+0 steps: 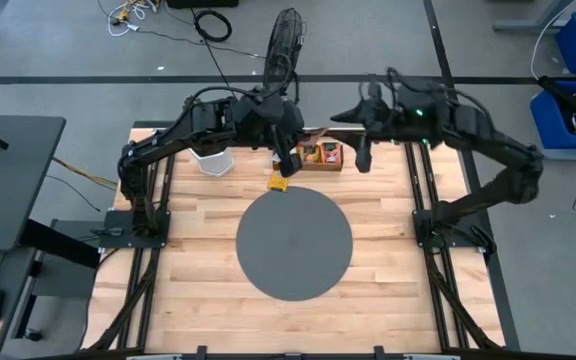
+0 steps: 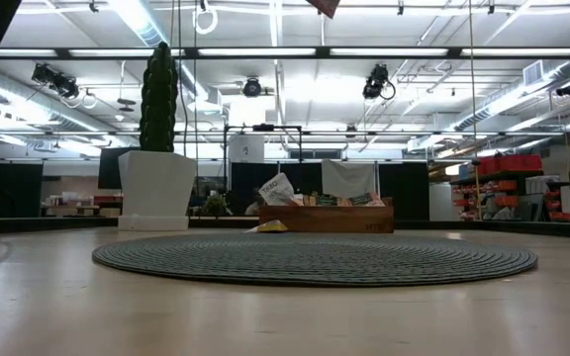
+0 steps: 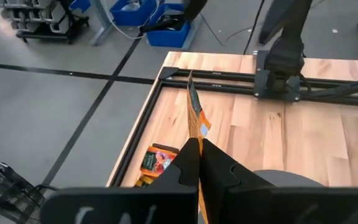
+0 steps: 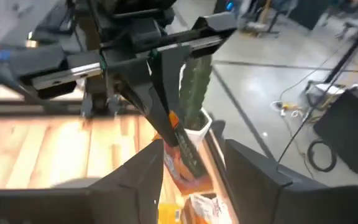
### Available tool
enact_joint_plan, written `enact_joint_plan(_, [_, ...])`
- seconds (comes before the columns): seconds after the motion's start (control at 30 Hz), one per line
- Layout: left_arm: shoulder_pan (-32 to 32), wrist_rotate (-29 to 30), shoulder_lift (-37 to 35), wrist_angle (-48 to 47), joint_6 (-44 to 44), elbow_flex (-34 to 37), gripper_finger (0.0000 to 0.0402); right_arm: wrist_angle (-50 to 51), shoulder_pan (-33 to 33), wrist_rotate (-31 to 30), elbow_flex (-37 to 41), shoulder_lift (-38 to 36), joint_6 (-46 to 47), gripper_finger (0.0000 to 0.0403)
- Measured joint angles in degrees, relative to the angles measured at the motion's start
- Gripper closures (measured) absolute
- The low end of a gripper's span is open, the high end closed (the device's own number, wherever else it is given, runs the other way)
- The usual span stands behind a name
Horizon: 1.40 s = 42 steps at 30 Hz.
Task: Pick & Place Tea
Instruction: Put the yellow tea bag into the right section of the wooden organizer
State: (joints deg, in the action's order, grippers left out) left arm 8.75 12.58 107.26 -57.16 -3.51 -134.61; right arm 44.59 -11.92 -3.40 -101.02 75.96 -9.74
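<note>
The left claw (image 1: 286, 168) hung above the wooden surface (image 1: 198, 260), over the far edge of the wooden tray, with its fingers (image 3: 219, 168) pressed together on an orange tea sachet (image 3: 195, 115). The sachet stood on edge between them, and another lay flat on the surface just past the round grey mat's rim. The right claw (image 4: 191, 168) hovered just beside the tray, its fingers spread apart and empty, facing the left claw from close by. More tea sachets (image 2: 320, 201) lay in the tray at the far side of the surface, near a white pot with a green cactus-like plant (image 2: 158, 99).
</note>
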Motion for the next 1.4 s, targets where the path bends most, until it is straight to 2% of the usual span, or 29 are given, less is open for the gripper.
enact_joint_plan(0.17, [0.0,-0.98,0.0,0.13,-0.65,0.0,0.04,8.38,-2.85,5.9,-9.7,8.17,-3.06,0.0234])
enact_joint_plan(0.33, [0.02,-1.09,0.0,0.22,-0.83,0.0,0.04,13.65,-4.27,9.48,-14.86,13.36,-4.14,0.0234])
enact_joint_plan(0.77, [0.0,-1.08,0.0,-0.21,-1.83,0.0,0.04,15.17,-4.27,10.4,-15.38,14.3,-5.92,0.03])
enact_joint_plan(1.07, [0.01,-1.11,0.0,-1.34,-1.94,-0.02,0.04,15.65,-4.25,10.47,-15.38,14.06,-8.4,0.0394])
enact_joint_plan(1.23, [0.01,-1.21,0.0,-1.38,-1.38,-0.04,0.0396,15.69,-4.25,10.05,-15.38,13.99,-9.21,0.0399])
enact_joint_plan(1.4, [0.09,-0.01,-0.13,-4.18,-0.16,-0.04,0.0368,16.51,-4.81,5.49,-15.38,13.74,-10.9,0.0401])
